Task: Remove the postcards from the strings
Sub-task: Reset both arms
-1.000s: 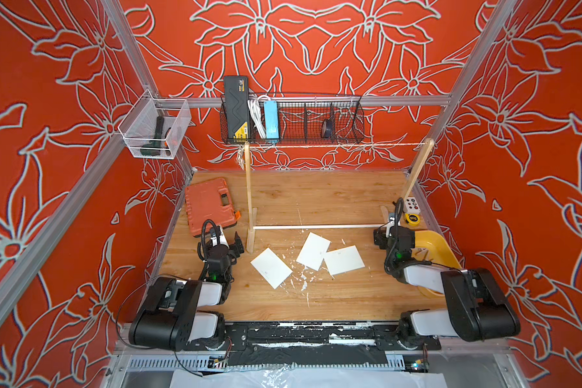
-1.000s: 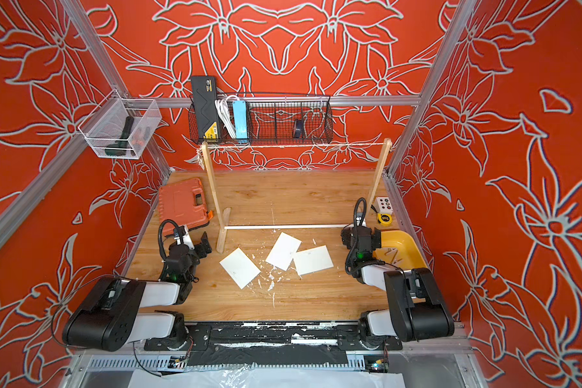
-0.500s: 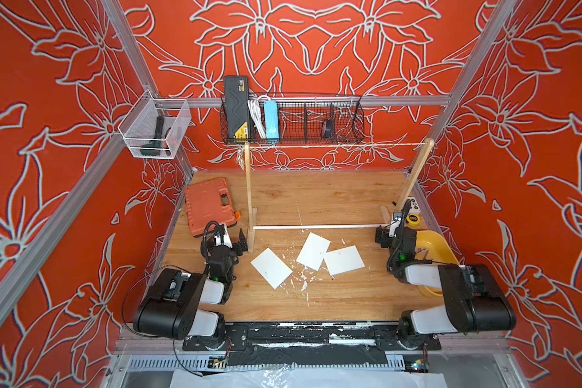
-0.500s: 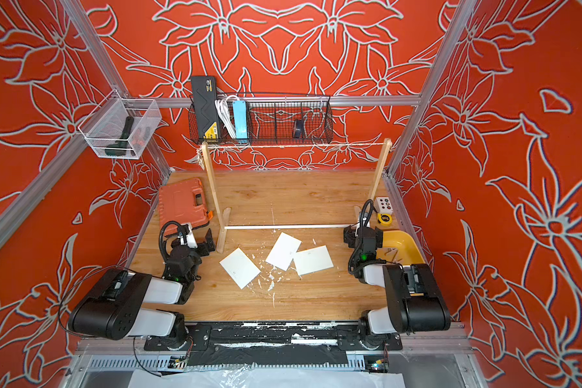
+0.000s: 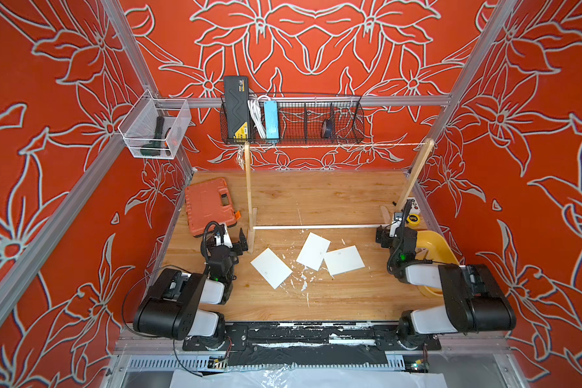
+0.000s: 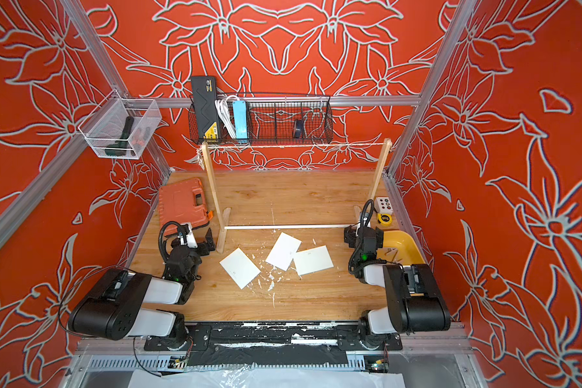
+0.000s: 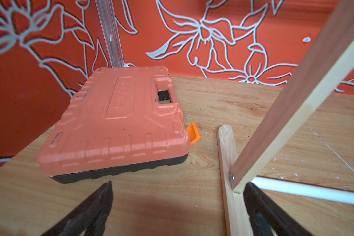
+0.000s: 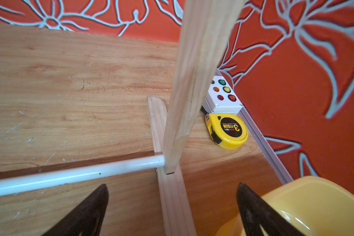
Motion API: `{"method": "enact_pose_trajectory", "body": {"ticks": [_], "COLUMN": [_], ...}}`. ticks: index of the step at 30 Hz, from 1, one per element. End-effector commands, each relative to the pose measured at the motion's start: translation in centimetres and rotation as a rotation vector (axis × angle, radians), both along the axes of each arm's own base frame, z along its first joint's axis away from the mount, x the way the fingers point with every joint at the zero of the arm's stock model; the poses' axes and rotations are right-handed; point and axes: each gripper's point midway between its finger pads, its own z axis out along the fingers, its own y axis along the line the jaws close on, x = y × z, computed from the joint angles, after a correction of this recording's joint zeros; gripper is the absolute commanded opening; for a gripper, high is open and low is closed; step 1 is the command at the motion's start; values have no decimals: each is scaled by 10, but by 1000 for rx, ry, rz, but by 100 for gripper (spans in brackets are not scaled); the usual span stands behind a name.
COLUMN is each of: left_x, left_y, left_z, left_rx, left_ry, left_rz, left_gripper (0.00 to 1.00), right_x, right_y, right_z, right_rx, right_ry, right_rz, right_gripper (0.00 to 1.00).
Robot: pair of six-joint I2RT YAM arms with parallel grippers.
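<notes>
Three white postcards lie flat on the wooden table in both top views, the right two overlapping. Above them the string runs bare between the left upright and the right upright. My left gripper stands open and empty low by the left upright's foot. My right gripper is open and empty too, straddling the right upright's foot. In the wrist views both grippers have wide-set fingers with only table or foot between them.
An orange tool case lies behind the left gripper. A yellow bowl, a tape measure and a button box sit by the right gripper. The stand's white rod spans the feet. A wire basket hangs on the back wall.
Both arms have barely changed height. The left gripper has edged toward the left upright's foot. The right gripper has barely shifted. The postcards have not moved.
</notes>
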Motion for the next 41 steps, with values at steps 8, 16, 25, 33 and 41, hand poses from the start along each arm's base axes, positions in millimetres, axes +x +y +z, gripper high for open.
{"method": "enact_pose_trajectory", "body": {"ticks": [8, 16, 25, 33, 41], "left_x": [-4, 3, 0, 4, 5], "left_y": [10, 1, -6, -5, -8], "left_z": [12, 8, 13, 9, 9], "left_rx": [-16, 9, 48, 25, 29], "left_ry": [-59, -31, -53, -30, -27], "left_rz": [45, 8, 13, -20, -40], "left_gripper": [98, 98, 98, 97, 98], "right_x": [-3, 0, 1, 0, 0], "right_y": [-9, -7, -5, -5, -5], "right_z": [11, 9, 10, 10, 10], "right_rx": [22, 11, 5, 7, 5], "right_ry": [-61, -41, -41, -46, -44], "right_rz": [-66, -55, -45, -44, -44], "right_gripper": [98, 98, 98, 98, 98]}}
